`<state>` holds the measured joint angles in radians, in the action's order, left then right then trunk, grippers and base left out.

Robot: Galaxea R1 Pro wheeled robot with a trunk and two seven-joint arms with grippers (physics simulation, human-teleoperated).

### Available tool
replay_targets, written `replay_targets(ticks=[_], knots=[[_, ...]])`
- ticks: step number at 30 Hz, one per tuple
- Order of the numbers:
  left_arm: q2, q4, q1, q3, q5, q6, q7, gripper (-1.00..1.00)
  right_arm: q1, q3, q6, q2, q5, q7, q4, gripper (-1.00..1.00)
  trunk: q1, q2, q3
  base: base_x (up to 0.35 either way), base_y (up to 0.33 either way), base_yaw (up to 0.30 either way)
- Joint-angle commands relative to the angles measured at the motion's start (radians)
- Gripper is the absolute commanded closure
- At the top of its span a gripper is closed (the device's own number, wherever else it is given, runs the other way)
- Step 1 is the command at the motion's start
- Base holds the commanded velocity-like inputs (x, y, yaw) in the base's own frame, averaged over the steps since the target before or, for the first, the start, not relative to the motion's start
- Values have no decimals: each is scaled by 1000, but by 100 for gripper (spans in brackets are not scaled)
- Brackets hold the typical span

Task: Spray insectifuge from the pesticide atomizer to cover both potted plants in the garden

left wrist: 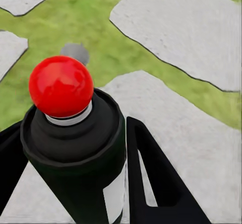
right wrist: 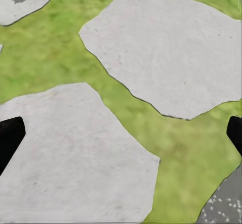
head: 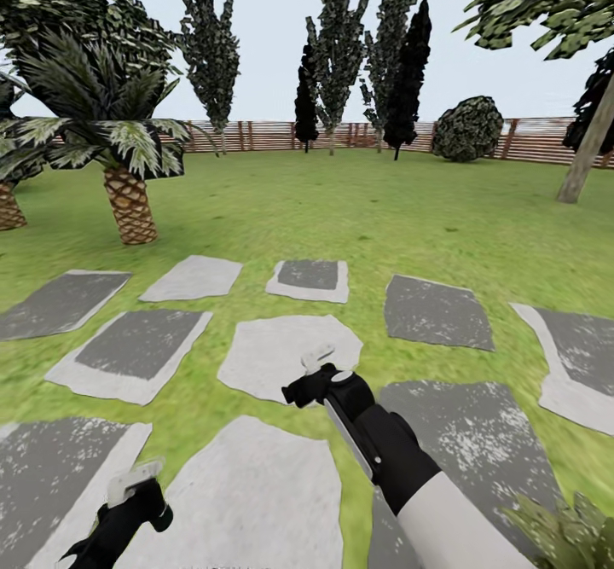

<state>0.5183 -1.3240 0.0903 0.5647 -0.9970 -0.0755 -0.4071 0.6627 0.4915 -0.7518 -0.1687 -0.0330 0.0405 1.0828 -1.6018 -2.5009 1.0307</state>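
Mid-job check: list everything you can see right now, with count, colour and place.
pesticide atomizer: one, dark body, red tip, between the left gripper's fingers
paving slabs: about a dozen, grey, on the lawn ahead
lawn: green, reaching to the fence
fence: brown slats, far edge
palms: two, scaly brown trunks, far left
round bush: one, dark, by the fence
left gripper: black, holding the atomizer
right gripper: black, open, over slabs

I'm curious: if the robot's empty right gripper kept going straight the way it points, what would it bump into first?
Probably the ground: the right gripper points down at pale paving stones with strips of grass between. Nothing else shows in its way, though depth is unclear.
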Motion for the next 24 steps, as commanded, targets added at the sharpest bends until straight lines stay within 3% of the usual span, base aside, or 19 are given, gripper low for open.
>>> replay_targets(ticks=[1,20,22,23,24], knots=[[-4,16,-9,-9,2,0,20,100,0,-3,-12,0,-4,1,3,-100,0,0,0,0,0,270],[0,25,-22,-49,1,-1,21,100,0,10,-33,-1,-5,1,26,-100,0,0,0,0,0,270],[-1,28,-43,-96,2,-1,25,100,0,10,-33,-1,-5,1,26,-100,0,0,0,0,0,270],[-16,37,-66,-151,11,-3,26,100,0,10,-34,-2,-5,1,26,-100,0,0,0,0,0,270],[-32,45,-75,-171,21,-4,26,100,0,10,-34,-2,-5,1,26,-100,0,0,0,0,0,270]])
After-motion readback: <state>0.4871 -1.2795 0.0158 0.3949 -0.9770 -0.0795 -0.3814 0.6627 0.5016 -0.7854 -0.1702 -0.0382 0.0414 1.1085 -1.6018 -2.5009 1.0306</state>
